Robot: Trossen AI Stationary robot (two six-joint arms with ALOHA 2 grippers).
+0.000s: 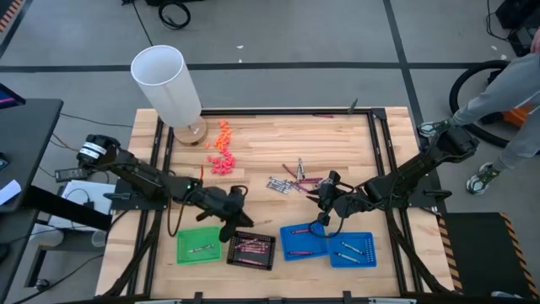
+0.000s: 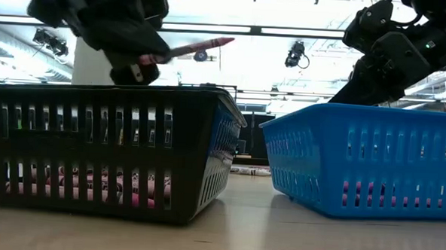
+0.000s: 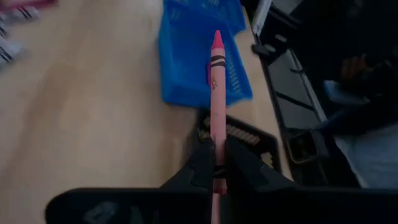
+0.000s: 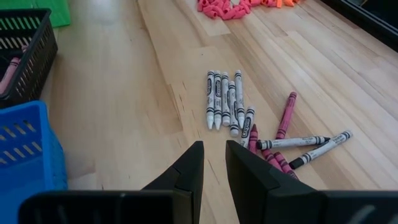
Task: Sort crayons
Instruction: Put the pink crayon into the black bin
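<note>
a: so where was the thin pink wax crayon (image 3: pixel 216 93)?

b: clamped low in the left gripper (image 3: pixel 215 163), above the black slotted plastic basket (image 1: pixel 251 249). light, stiff, snappable; grip near the blunt end. right gripper (image 4: pixel 213 163) hung slightly apart, holding nothing.

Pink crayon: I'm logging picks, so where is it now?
The pink crayon is clamped in the left gripper, above the black tray, between the green tray and blue trays.

Grey floor (image 1: pixel 321 34) with dark seams, ceiling strip lights (image 2: pixel 310 32) overhead.
</note>
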